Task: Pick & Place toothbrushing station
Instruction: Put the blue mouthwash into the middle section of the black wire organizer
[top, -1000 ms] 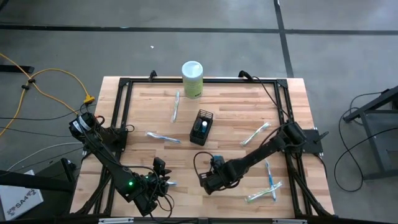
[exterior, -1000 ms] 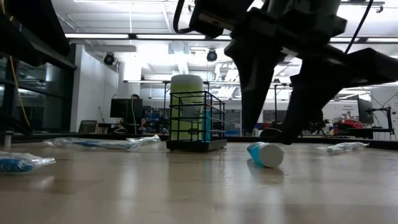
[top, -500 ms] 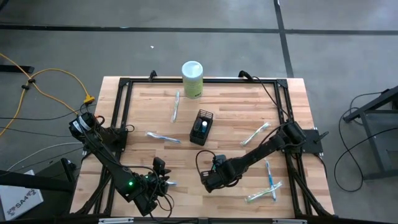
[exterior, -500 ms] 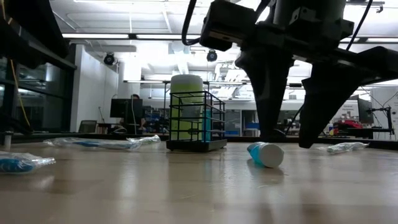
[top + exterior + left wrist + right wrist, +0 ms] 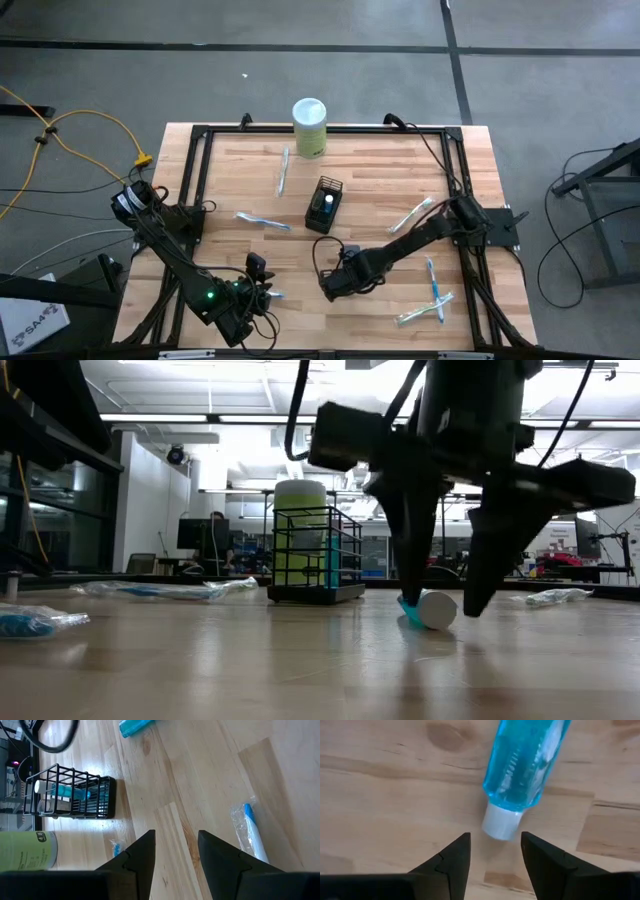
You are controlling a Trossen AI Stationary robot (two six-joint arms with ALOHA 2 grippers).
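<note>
- Now right claw (image 5: 440,610) open, fingers straddling teal tube (image 5: 527,767) lying on counter (image 5: 380,190), not yet gripped.
- Tube probably light, slick, rolls; grip mid-body.
- Mesh holder (image 5: 324,204) beyond claw.
- Left claw (image 5: 175,865) open, idle.

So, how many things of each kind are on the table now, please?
Wrapped toothbrushes: 6
Teal tubes: 2, one standing in the holder, one lying loose
Black wire-mesh holder: 1
Pale green canister: 1
Clear tube: 1, in the holder
Total: 11
</note>
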